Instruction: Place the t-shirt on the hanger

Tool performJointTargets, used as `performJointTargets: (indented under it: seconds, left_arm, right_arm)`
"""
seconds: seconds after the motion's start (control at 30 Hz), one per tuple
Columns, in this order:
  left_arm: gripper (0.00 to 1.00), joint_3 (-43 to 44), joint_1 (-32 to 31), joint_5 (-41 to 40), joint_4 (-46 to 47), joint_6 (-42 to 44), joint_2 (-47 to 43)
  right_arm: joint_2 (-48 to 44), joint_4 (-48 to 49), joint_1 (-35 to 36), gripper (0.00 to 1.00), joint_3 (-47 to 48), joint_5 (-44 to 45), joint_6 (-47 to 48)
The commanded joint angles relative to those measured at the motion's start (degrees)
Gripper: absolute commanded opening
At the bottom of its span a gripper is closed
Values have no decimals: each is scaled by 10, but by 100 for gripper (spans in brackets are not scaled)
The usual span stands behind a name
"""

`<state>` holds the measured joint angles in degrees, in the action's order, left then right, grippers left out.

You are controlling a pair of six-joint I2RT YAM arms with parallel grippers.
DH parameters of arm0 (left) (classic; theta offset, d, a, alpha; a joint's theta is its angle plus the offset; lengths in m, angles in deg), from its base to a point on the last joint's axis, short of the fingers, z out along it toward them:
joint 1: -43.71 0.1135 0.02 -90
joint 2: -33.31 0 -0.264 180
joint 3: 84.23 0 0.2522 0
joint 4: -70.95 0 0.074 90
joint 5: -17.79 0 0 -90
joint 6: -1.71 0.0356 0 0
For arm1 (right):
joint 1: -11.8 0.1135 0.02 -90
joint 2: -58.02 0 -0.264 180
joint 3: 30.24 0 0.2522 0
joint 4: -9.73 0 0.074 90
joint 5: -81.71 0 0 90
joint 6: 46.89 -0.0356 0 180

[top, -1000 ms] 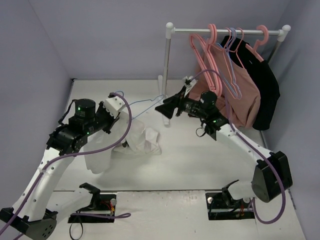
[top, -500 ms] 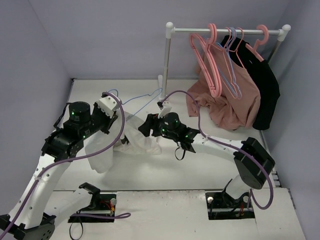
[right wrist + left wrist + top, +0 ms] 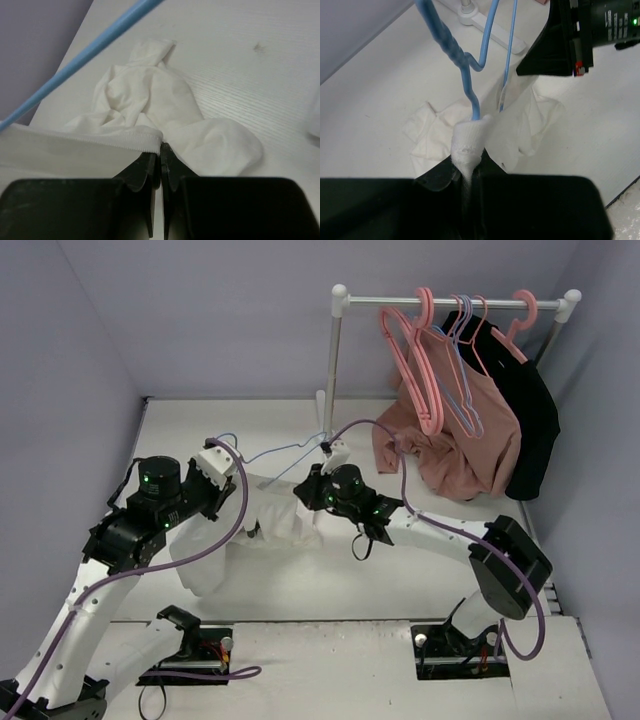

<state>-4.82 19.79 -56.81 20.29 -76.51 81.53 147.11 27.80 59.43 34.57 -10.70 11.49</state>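
Grips a bunched bit of the t-shirt [image 3: 520, 125] and the thin blue hanger [image 3: 471, 92] together in the left gripper [image 3: 467, 169], jaws pressed tight on both. Holds the hanger up off the counter [image 3: 330, 580], its wire reaching away to the right. Leaves the rest of the white shirt in a heap on the counter, in the middle, between the two arms.

Swings the right gripper [image 3: 160, 150] a long way in one second: up by the far right tip of the hanger a moment ago, down at the shirt now. Pinches the stitched edge of the shirt there, jaws shut tight on the hem, near the blue wire. Pulls that edge out into a flat band toward the left.

Looks like good news for the job: cloth held on each side, ready to be spread open. Not on the hanger yet, though. Probably calls next for stretching the hem wide and sliding it over the free end of the wire. Could slip out of such a small pinch, or catch and drag the wire along.

Leaves alone the rack [image 3: 338, 350] at the far right, with its pink hangers [image 3: 410, 365], pink top [image 3: 455, 455] and black garment [image 3: 532, 425].
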Motion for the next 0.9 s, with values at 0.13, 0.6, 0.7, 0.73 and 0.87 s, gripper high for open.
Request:
performJointTargets:
  seconds: [0.13, 0.6, 0.7, 0.73, 0.87]
  left_arm:
    - [0, -8, -2, -6, 27, 24, -25]
    - [0, -21, -11, -46, 11, 30, 10]
    - [0, 0, -24, -78, 6, 27, 41]
    - [0, 8, -39, -102, 5, 25, 55]
    - [0, 28, -96, -219, 2, 14, 102]
  right_arm:
    - [-123, -29, -122, 0, -13, -12, 80]
    - [-132, -154, -206, 0, 86, -63, 166]
    - [-130, -181, -205, 0, 130, -65, 188]
    - [-132, -189, -204, 0, 136, -62, 191]
    - [-134, -211, -200, 0, 160, -56, 203]
